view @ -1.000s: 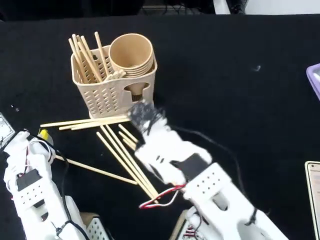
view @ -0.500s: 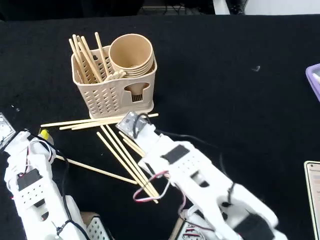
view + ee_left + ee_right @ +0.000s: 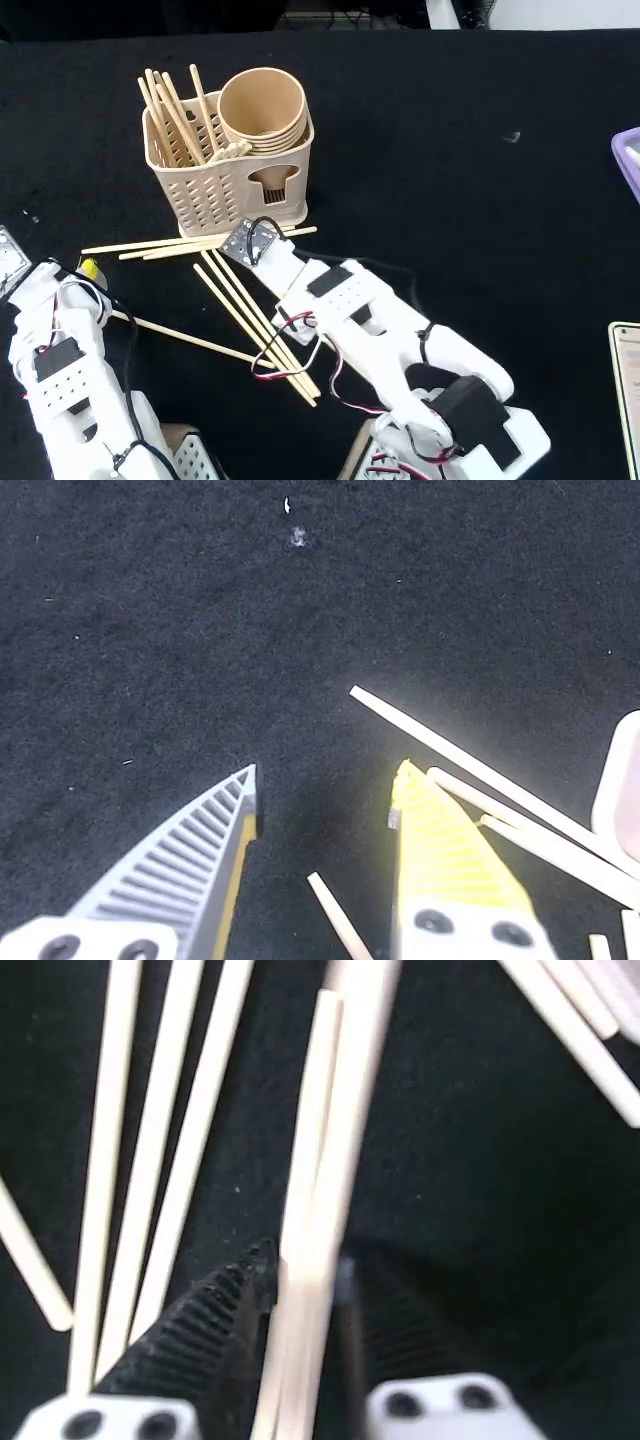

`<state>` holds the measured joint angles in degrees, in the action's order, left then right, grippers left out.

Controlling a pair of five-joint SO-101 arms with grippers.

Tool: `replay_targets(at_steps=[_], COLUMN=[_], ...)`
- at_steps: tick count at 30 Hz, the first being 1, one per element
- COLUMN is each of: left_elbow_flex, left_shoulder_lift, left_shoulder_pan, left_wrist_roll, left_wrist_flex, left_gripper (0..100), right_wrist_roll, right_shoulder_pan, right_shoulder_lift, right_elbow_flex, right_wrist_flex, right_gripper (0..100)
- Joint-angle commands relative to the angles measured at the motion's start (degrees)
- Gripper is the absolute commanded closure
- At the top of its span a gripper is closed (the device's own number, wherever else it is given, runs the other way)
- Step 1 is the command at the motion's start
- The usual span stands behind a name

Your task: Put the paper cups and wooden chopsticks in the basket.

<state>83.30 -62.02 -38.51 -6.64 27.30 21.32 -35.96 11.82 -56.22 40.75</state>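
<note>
The basket (image 3: pixel 225 190) stands on the worktop (image 3: pixel 450 180), with cups (image 3: pixel 262 105) in its right half and chopsticks (image 3: pixel 172 115) in its left. Just before the basket lie loose chopsticks (image 3: pixel 245 305), some between the fingers of the right end effector (image 3: pixel 300 1275). The left end effector (image 3: pixel 325 780) is front-left of the basket.

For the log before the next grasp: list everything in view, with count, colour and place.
basket: one, beige, back of the table, left of centre
paper cups: one nested stack, tan, inside the basket
standing chopsticks: several, pale wood, in the basket beside the cups
loose chopsticks: several, pale wood, on the table before the basket
table: one, black
object: one, purple, table's right edge
left pincer: one, grey and yellow, open above the table
right pincer: one, black, closing on loose chopsticks
</note>
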Motion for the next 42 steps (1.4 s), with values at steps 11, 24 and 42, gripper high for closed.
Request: replay_targets(at_steps=[11, 24, 42], left_elbow_flex=[-0.4, -0.4, -0.4], left_shoulder_lift=[-0.62, -0.62, -0.62], left_shoulder_pan=[0.13, 0.04, 0.4], left_wrist_roll=[0.18, 0.18, 0.18], left_wrist_flex=[-0.79, -0.79, -1.05], left_gripper=[78, 78, 78], right_wrist_roll=[0.62, 0.62, -8.18], right_shoulder_pan=[0.09, -5.98, -12.57], right_shoulder_lift=[12.09, 21.41, 30.55], right_elbow_flex=[-2.07, -11.65, 11.21], right_wrist_flex=[3.08, -3.69, -4.92], right_gripper=[98.8, 98.7, 98.8])
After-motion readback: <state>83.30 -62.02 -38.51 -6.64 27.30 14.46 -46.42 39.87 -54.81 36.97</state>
